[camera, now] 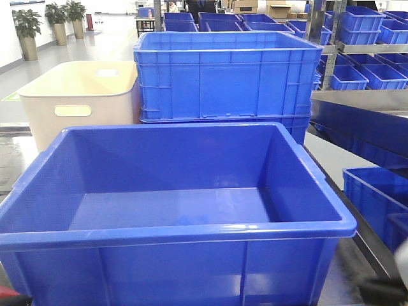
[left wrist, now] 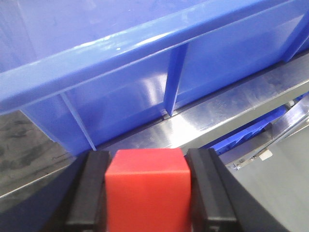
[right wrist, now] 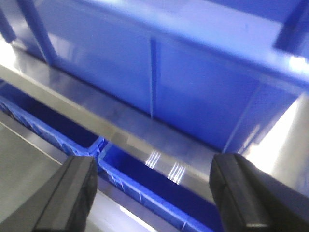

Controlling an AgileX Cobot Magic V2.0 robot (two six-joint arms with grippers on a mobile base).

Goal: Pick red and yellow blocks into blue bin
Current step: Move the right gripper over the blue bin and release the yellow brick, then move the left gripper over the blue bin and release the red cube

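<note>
1. Left gripper [left wrist: 147, 162] is clamping the plain red plastic block [left wrist: 145, 198] tightly between its black jaws, facing the ribbed outer wall of the large glossy blue plastic bin [left wrist: 120, 92].
2. Nothing is lying inside the bin in the front view, so I judge that neither block is delivered; the red one is needing a lift over the rim.
3. No yellow block is showing in any view.
4. Right gripper [right wrist: 154, 193] is hanging wide open and empty, beside the bin, over the steel bench [right wrist: 120, 130].

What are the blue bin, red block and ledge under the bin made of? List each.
Blue bin: glossy moulded plastic, by its highlights and ribs. Red block: smooth plastic, probably. Ledge: brushed metal, likely steel, by streaky reflections.
</note>
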